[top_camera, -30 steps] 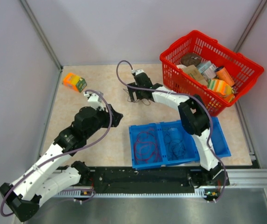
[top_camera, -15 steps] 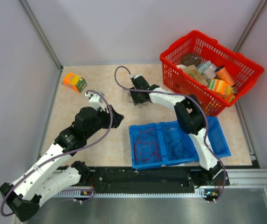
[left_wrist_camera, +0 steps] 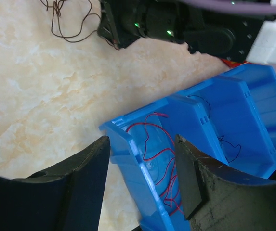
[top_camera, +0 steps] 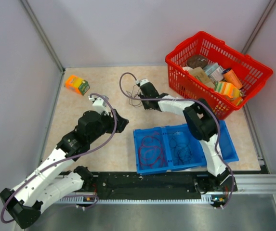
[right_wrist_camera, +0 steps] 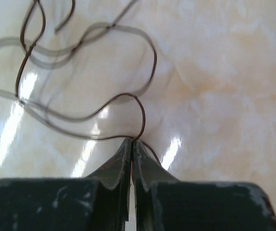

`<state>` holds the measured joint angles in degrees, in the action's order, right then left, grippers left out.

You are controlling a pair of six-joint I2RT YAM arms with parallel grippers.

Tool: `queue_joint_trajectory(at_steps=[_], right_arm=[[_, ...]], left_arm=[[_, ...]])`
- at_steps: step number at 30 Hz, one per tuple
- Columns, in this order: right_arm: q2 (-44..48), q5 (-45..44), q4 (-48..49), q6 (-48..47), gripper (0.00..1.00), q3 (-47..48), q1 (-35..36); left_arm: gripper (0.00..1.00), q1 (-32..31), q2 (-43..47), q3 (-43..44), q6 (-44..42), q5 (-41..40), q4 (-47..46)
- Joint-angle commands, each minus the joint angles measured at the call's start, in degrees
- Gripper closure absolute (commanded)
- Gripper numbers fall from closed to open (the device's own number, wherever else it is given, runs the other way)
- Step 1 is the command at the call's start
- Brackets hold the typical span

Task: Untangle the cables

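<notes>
Reaching far and to the left, the right arm is stretched out low. The right claw [right_wrist_camera: 132,142] is pressed together, pinching 1 thin brown cable [right_wrist_camera: 142,108] that lies in loops on the table [right_wrist_camera: 224,72]. The left arm is bent, with the left claw [left_wrist_camera: 141,154] spread wide over the bare table just off the left end of the blue tray [left_wrist_camera: 253,96]. Red cables [left_wrist_camera: 152,144] fill its left part. The dark cables [top_camera: 180,147] in the middle part look tangled, I think.

Beige table [top_camera: 99,82]: cables [right_wrist_camera: 143,114], blue bin [top_camera: 136,149], red basket [top_camera: 191,86], box [top_camera: 77,84]
</notes>
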<state>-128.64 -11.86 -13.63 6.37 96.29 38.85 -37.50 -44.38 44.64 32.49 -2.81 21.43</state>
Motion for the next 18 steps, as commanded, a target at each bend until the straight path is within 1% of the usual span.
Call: queue_joint_trajectory(at_steps=[1, 3, 4, 6, 9, 13, 16, 18], right_arm=[[14.87, 2.53, 19.3, -0.92, 1.0, -15.21, 0.08], [23.75, 3.07, 28.88, -0.84, 1.0, -24.96, 0.08], [27.96, 2.81, 31.97, -0.57, 1.0, -28.49, 0.08], [35.79, 1.5, 35.15, 0.3, 1.0, -34.83, 0.26], [47.74, -2.02, 35.69, 3.02, 1.0, -41.52, 0.17], [61.72, -4.92, 29.3, 5.31, 1.0, -45.83, 0.35], [73.94, -8.17, 19.82, 7.77, 1.0, -46.2, 0.26], [80.97, -10.37, 13.74, 8.39, 1.0, -45.15, 0.26]], left_arm=[[0.4, -0.03, 0.88, -0.61, 0.12, -0.01, -2.62], [0.4, 0.05, 0.87, -0.87, 0.29, 0.43, -2.62], [0.4, -0.03, 1.14, -1.13, 0.64, 0.61, -2.8], [0.4, 0.05, 1.66, -1.75, 0.99, 0.87, -3.32], [0.4, 0.05, 3.24, -2.28, 1.34, 2.01, -3.42], [0.38, 0.05, 6.93, -3.59, 1.35, 2.54, -1.92], [0.35, 0.14, 9.39, -3.95, 1.09, 2.54, -0.34], [0.32, 0.14, 10.01, -3.51, 1.0, 4.56, 0.45]])
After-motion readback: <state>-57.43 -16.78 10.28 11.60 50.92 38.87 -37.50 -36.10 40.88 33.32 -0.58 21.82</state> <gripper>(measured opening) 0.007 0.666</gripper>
